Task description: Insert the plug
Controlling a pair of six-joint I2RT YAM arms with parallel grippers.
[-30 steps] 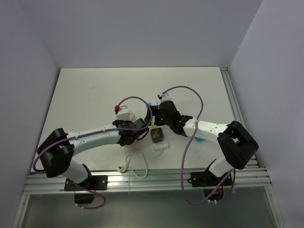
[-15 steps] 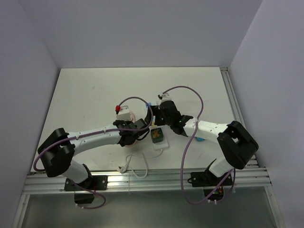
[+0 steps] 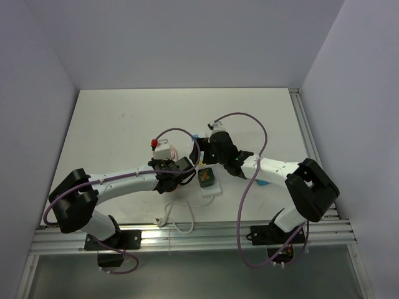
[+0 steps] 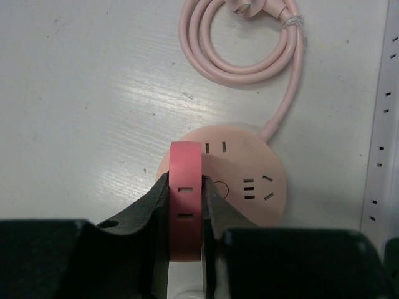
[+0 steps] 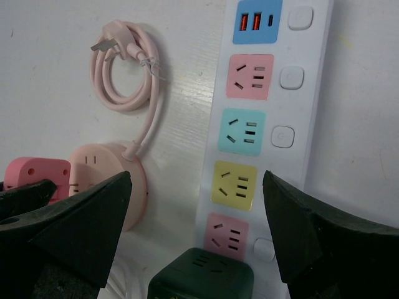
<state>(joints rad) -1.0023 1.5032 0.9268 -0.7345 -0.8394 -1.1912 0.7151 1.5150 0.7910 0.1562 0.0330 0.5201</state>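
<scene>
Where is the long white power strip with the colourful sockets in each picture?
Top external: the power strip sits just below the picture's middle, mostly covered, with its white near end showing.
Left wrist: only a thin white band down the right edge.
Right wrist: big, running from the top centre to the bottom, coloured sockets facing up.
Shared landmark: the round pink socket lies just left of it in both wrist views.

A: Where's the round socket (image 4: 240, 174)?
B: Mid-counter, just left of the power strip (image 5: 262, 118), its coiled cord (image 5: 124, 68) on the far-edge side.
A: And the cube adapter (image 5: 202, 280)?
B: On the strip's end nearest the near edge; a loose cable (image 3: 177, 218) lies by that edge.
</scene>
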